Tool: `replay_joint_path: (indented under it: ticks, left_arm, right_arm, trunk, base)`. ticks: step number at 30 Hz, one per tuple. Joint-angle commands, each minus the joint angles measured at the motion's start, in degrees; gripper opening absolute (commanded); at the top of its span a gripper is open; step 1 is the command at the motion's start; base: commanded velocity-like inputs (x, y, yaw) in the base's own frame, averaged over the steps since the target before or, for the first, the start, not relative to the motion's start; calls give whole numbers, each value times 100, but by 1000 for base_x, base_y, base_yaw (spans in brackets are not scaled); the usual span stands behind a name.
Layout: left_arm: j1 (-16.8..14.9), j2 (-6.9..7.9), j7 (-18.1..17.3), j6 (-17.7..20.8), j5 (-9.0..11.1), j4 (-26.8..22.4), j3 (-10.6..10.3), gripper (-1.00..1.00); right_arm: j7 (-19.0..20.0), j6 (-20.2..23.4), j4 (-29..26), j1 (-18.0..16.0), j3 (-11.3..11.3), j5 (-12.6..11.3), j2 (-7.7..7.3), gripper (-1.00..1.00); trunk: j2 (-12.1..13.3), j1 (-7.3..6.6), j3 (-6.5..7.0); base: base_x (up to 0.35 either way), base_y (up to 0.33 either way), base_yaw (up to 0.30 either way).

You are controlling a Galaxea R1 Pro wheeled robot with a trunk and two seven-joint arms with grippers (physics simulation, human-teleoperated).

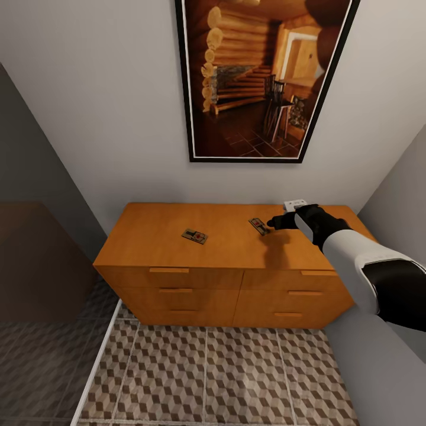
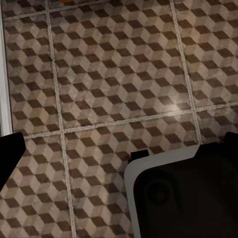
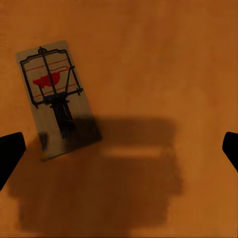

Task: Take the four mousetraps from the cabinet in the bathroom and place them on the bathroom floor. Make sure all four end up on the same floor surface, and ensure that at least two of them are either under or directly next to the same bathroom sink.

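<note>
The orange-brown cabinet [image 1: 154, 236] stands against the wall with two mousetraps on its top. One mousetrap [image 1: 194, 236] lies near the middle. The other mousetrap [image 1: 258, 225] lies further right, just left of my right gripper [image 1: 274, 223], which hovers low over the top. In the right wrist view this mousetrap [image 3: 54, 96] lies flat with its wire bar and red mark up, off to one side of the open right gripper [image 3: 121, 148], whose shadow falls on the wood. My left gripper [image 2: 121, 148] hangs open over the bathroom floor [image 2: 109, 74], holding nothing.
A small white part of my right hand shows over the cabinet top. A framed picture [image 1: 260, 77] hangs above. A dark partition [image 1: 29, 248] stands at the left and a grey wall [image 1: 396, 189] closes the right. Patterned tiles [image 1: 219, 378] lie before the drawers.
</note>
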Motion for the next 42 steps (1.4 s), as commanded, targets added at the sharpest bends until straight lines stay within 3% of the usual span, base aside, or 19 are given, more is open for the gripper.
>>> replay_joint_path:
  ticks: [1, 16, 30, 42]
  left_arm:
    - [-11, 0, 6, -34, -3, 22, -24, 100]
    - [-10, 0, 2, -34, -3, 22, -24, 100]
    - [-11, -1, 4, -34, -3, 22, -24, 100]
    - [-11, -1, 3, -34, -3, 22, -24, 100]
  right_arm:
    - [15, 33, -9, -3, 48, -36, 6, 100]
    - [237, 44, -9, -3, 56, -24, 107, 100]
    - [753, 49, 56, -3, 64, -16, 123, 100]
    - [821, 50, 134, -3, 74, -15, 217, 100]
  trunk:
    - [-10, 3, -9]
    - [-10, 3, -9]
    - [-10, 3, -9]
    - [-10, 3, -9]
  base:
    - [0, 0, 0]
    - [0, 0, 0]
    - [0, 0, 0]
    - [0, 0, 0]
